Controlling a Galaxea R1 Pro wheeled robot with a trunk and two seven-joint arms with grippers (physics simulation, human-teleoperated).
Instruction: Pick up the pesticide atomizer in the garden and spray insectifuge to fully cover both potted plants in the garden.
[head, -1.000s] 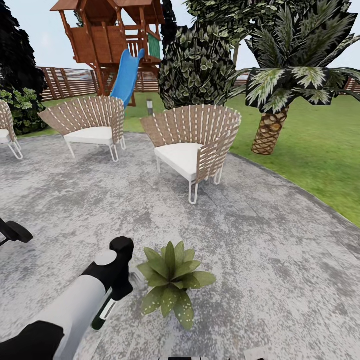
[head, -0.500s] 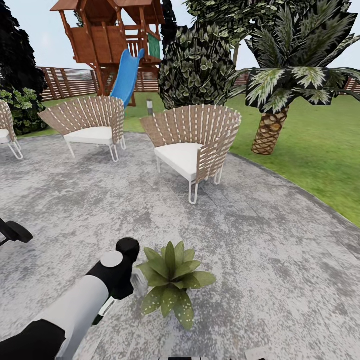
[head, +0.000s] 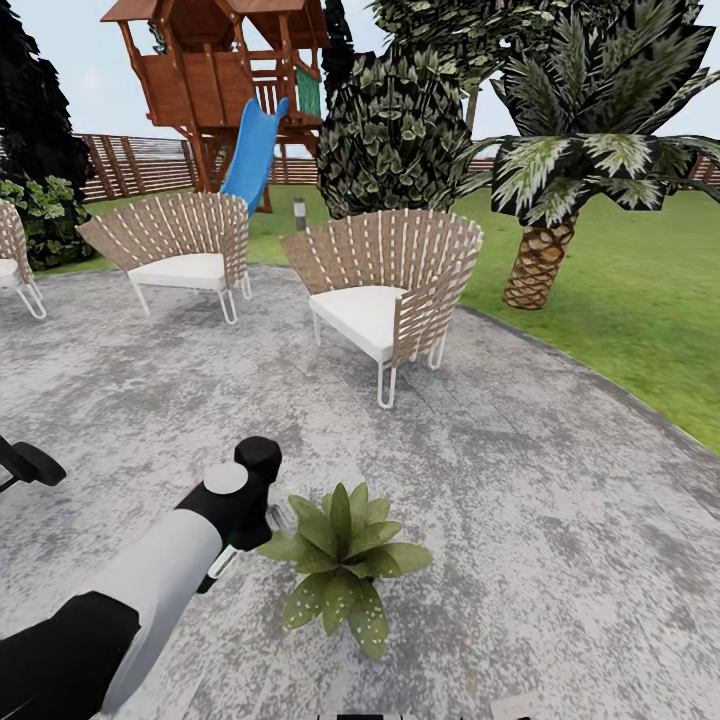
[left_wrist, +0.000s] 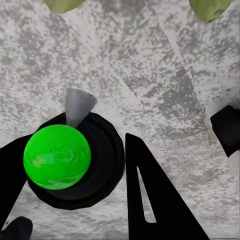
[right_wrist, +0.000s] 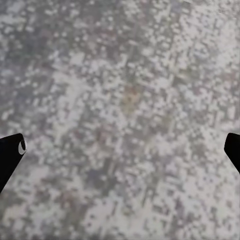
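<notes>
head view: showing the left arm (head: 170, 570) lifting and reaching forward over the last second, wrist now sitting higher and nearer the plant (head: 340, 565) than a moment ago. camera not shifting, chairs (head: 385, 290) and palm (head: 560, 200) staying put. plant itself not moving, standing low on the patio (head: 520, 480) just beside the wrist.

left wrist view: looking down along the left gripper (left_wrist: 75, 165), black fingers (left_wrist: 150, 200) closing on either side of the atomizer (left_wrist: 57, 156), seen end-on as a green ball over a dark round base, so gripping it. pale grey cone (left_wrist: 77, 105) pointing out from it toward the paving, possibly nozzle or spray, not being clear enough to tell. two leaf tips (left_wrist: 210, 7) peeking in at the far edge.

right wrist view: right gripper (right_wrist: 120, 150) hanging over bare paving, fingertips (right_wrist: 10, 155) standing wide apart, holding nothing.

judging from this: carrying the atomizer in over the plant, aiming still falling short of the leaves. needing a little more reach before spraying. second plant remaining to be treated afterwards.
</notes>
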